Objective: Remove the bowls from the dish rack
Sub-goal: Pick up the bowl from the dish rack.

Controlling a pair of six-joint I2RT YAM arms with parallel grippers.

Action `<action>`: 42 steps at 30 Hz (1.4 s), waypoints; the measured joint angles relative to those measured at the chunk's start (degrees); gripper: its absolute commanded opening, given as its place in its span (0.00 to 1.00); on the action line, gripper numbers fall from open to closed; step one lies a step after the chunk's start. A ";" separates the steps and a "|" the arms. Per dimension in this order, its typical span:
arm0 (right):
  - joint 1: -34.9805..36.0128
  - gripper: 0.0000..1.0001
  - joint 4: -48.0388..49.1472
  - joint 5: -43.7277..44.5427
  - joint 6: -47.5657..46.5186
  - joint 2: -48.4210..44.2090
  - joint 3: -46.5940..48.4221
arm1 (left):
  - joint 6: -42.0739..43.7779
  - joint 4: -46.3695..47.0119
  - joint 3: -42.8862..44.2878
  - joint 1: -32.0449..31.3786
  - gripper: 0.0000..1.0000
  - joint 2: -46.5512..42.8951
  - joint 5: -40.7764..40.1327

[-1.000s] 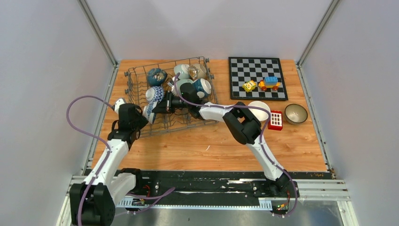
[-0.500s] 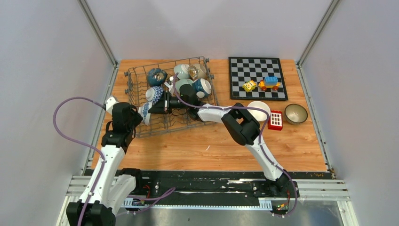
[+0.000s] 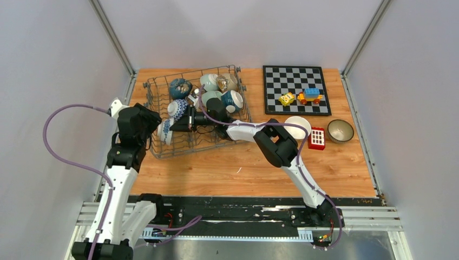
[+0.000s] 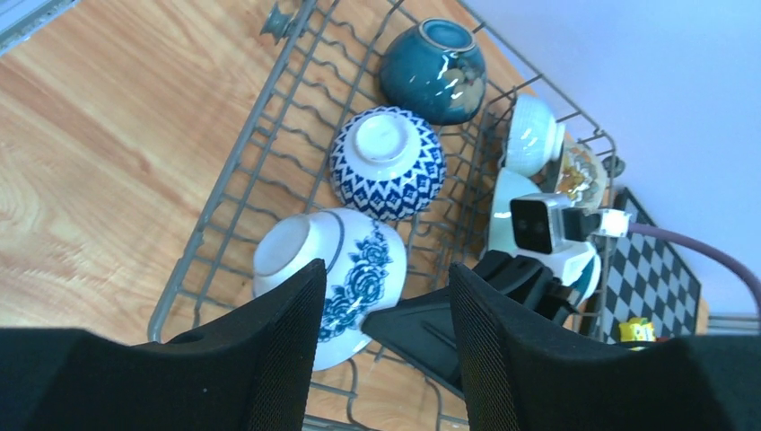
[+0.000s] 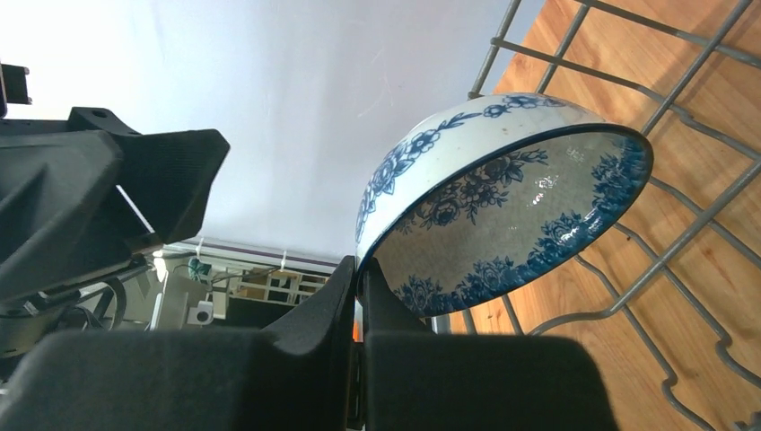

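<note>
Floral blue-white bowl [image 3: 164, 130] was seen tilted on edge in dish rack [image 3: 195, 142], near its 8 o'clock corner (top view). R gripper [image 5: 359, 269], reached in from 3 o'clock, was clenched on bowl's rim. L gripper [image 3: 149, 120] was held at bowl's 9 o'clock, jaws parted, nothing gripped. Diamond-pattern bowl [image 3: 177, 108] was racked at its 1 o'clock.

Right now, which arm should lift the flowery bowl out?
Right. The right gripper pinches the flowery bowl by its rim in the dish rack; the left gripper is open, holding nothing.
</note>
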 measured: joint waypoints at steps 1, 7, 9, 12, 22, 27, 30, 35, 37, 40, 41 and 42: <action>0.07 0.00 0.11 -0.07 0.17 0.00 0.09 | 0.00 -0.07 0.72 0.00 0.58 -0.02 0.15; 0.52 0.00 2.36 -1.20 1.73 0.11 1.40 | 1.31 -2.34 3.43 0.00 0.67 0.07 0.79; 0.66 0.00 2.93 -1.49 1.81 0.09 1.49 | 2.40 -2.95 4.94 0.00 0.68 0.11 0.81; 0.66 0.00 2.91 -2.12 1.77 0.07 1.46 | 3.72 -3.48 6.73 0.00 0.70 0.09 0.92; 0.04 0.00 2.51 -4.22 -0.04 -8.09 -6.12 | 8.98 -6.27 10.78 0.00 0.92 2.67 4.02; -1.31 0.00 0.61 -5.53 -4.02 -16.74 -11.56 | 10.97 -7.21 13.29 0.00 1.00 5.62 7.32; -2.62 0.00 -2.56 -6.25 -7.85 -22.14 -14.75 | 11.76 -8.15 13.31 0.00 1.00 5.68 8.04; -5.14 0.00 -11.76 -6.97 -17.35 -31.30 -21.05 | 14.10 -10.08 15.76 0.00 1.00 5.57 6.91; -6.05 0.00 -16.37 -7.13 -21.70 -35.36 -23.89 | 14.62 -9.77 17.03 0.00 1.00 5.46 7.91; -7.17 0.00 -28.06 -5.75 -31.87 -42.60 -26.56 | 14.53 -8.33 17.25 0.00 1.00 5.40 12.66; -7.19 0.00 -32.20 -4.50 -35.50 -44.98 -26.77 | 14.47 -8.07 17.25 -0.02 1.00 5.66 14.23; -7.13 0.00 -36.20 -2.95 -39.04 -47.67 -27.10 | 14.40 -7.80 17.25 -0.20 1.00 6.14 15.89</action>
